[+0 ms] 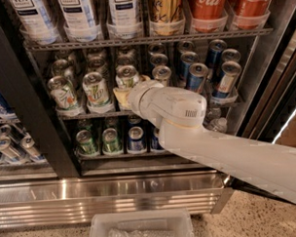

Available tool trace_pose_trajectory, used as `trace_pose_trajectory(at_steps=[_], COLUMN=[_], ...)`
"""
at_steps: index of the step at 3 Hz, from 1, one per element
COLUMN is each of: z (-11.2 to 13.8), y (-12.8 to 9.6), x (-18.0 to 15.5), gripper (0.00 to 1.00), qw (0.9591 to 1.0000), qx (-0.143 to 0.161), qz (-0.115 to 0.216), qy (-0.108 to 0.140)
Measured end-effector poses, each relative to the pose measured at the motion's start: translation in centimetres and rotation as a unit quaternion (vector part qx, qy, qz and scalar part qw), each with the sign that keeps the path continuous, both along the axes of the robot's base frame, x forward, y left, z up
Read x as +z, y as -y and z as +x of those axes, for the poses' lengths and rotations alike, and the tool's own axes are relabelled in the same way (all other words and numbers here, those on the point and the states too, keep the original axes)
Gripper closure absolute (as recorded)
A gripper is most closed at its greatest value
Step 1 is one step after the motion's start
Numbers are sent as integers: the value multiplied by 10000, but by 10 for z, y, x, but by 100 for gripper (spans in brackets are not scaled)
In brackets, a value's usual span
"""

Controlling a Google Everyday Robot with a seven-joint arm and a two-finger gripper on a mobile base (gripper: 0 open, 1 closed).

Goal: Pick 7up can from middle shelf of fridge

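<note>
Several pale 7up cans stand in the left lanes of the middle shelf (89, 114) of the fridge (20, 100): one at the left (63, 94), one beside it (96, 89), and one right of those (127, 76). My gripper (124, 94) reaches into this shelf from the right on the white arm (177, 109). It sits at the base of the rightmost 7up can and touches or nearly touches it. The wrist hides the can's lower half.
Slim blue-and-silver cans (197, 77) fill the shelf's right lanes. Bottles and red cola cans (207, 6) stand on the rack above. Small green cans (85, 141) are on the rack below. The ribbed steel base panel (116, 194) and a clear plastic bin (142, 227) are below. The open door's frame (278, 77) is at the right.
</note>
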State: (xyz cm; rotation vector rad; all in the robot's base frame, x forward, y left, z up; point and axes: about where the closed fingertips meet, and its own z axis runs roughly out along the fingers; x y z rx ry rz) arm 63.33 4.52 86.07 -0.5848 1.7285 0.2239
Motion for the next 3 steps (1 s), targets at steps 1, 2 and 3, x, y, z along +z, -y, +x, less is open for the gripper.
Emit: trace_pose_trajectory(at_steps=[1, 2, 3], z=[-1, -2, -2], y=[0, 0, 0], x=[5, 8, 8], gripper=[100, 100, 100], qw=[10000, 9999, 9999], qx=[10, 20, 20], qz=[22, 41, 41], qy=[56, 115, 117])
